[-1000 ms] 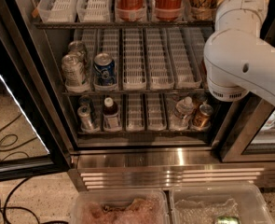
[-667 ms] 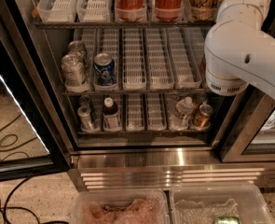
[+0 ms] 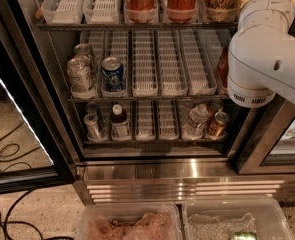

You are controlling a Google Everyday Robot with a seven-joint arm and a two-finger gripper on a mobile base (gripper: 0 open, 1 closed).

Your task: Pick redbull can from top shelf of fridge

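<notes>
place: break area or shop | cues: glass-door display fridge (image 3: 187, 173), lane trays (image 3: 146, 69) of cans (image 3: 112, 73), speckled floor (image 3: 32, 211), loose cables (image 3: 7, 151)

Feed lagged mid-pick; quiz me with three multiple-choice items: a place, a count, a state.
1. The blue can stands on: A the middle visible rack, second lane from left; B the bottom rack; C the floor.
2. How many clear tubs lie before the fridge? A one; B two; C four.
3. The fridge door is: A shut; B removed; C open.
Key: 1A, it stands beside the silver cans; 2B, two lie side by side; 3C, it stands swung out at left. The end effector is only partly in view; the white arm shows at right.
</notes>
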